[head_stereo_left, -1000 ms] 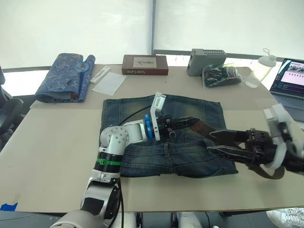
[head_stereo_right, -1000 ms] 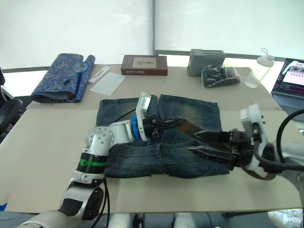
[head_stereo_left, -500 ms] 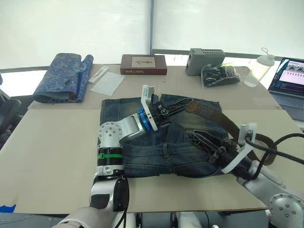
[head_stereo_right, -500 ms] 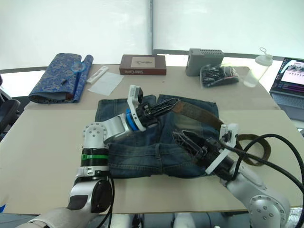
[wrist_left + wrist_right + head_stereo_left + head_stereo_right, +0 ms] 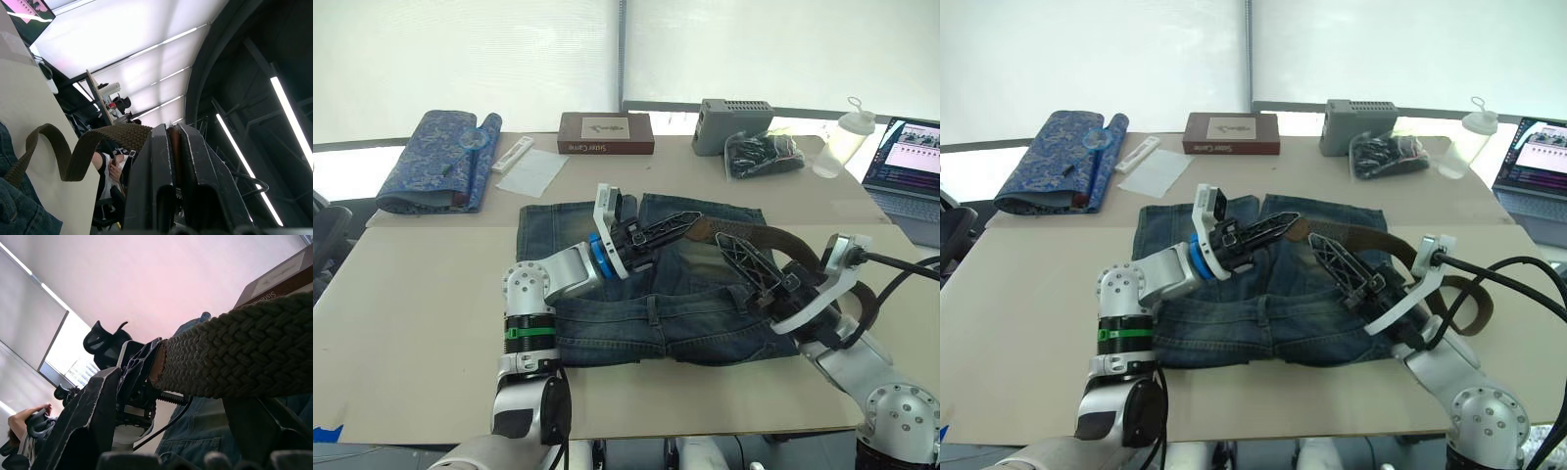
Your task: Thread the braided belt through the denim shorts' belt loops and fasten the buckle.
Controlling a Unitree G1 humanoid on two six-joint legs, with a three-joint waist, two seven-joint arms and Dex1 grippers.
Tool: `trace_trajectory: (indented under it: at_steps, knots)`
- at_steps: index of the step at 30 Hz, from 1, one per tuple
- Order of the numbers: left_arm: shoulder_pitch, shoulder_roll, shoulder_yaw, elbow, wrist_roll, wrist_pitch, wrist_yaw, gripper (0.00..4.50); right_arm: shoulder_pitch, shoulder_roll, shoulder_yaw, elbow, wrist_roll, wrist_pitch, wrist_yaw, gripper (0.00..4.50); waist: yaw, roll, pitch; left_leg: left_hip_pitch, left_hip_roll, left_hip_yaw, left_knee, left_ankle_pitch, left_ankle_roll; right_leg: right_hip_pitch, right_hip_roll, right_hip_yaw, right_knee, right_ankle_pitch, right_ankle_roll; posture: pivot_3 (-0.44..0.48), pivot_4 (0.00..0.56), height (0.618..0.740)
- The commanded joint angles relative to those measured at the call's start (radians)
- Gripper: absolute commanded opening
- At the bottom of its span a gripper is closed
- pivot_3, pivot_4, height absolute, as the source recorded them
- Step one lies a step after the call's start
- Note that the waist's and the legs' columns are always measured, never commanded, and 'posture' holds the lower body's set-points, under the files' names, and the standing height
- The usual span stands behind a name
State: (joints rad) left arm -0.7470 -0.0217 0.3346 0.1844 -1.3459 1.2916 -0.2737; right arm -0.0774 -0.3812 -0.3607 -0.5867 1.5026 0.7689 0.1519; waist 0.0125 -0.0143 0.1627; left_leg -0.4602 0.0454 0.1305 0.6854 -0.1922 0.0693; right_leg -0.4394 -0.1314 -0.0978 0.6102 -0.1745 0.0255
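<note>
Two tools work over the denim shorts (image 5: 656, 284), which lie flat at the middle of the surface (image 5: 401, 294). The left tool (image 5: 677, 223) is clamped narrow on the leather end of the braided belt (image 5: 783, 247), lifted above the waistband. The right tool (image 5: 744, 257) stands spread wide, the belt running across it and trailing off toward the surface's right edge. Risks: the tip could slip from the pinch, or the webbing could twist or snag on the spread fingers.
</note>
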Motion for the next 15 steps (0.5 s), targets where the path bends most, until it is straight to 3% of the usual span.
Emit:
trace_trajectory:
  at_steps: [1,8,13,15]
  knots:
    - [0.005,0.009,-0.008,-0.04,-0.051,0.012,0.017,0.0,-0.018,-0.026,-0.014,-0.006,0.022,-0.048,0.009,2.61,0.0,0.0,0.0,0.0,0.0,0.0,0.0,0.0,0.0,0.0,0.0,0.0,0.0,0.0,0.0,0.0,0.15,0.709]
    - [0.026,0.029,-0.039,-0.06,-0.079,0.015,0.029,0.0,-0.045,-0.033,0.001,0.009,0.028,-0.067,-0.003,0.19,-0.001,0.0,0.0,0.0,0.0,0.0,0.0,0.0,0.0,0.0,0.0,0.0,0.0,0.0,0.0,0.0,0.15,0.709]
    - [0.042,0.058,-0.09,-0.113,-0.018,-0.026,-0.017,0.0,-0.063,-0.049,0.0,0.009,0.032,-0.073,-0.016,0.04,0.001,0.0,0.0,0.0,0.0,0.001,-0.002,0.0,0.0,-0.001,0.0,0.0,-0.001,0.0,0.0,0.0,0.15,0.709]
    - [0.057,0.107,-0.153,-0.182,0.065,-0.073,-0.107,0.8,-0.078,-0.085,-0.006,0.018,0.023,-0.063,-0.021,0.0,0.0,0.0,0.0,0.0,0.0,0.001,-0.002,0.0,0.0,-0.001,0.0,0.0,-0.001,0.0,0.0,0.0,0.15,0.709]
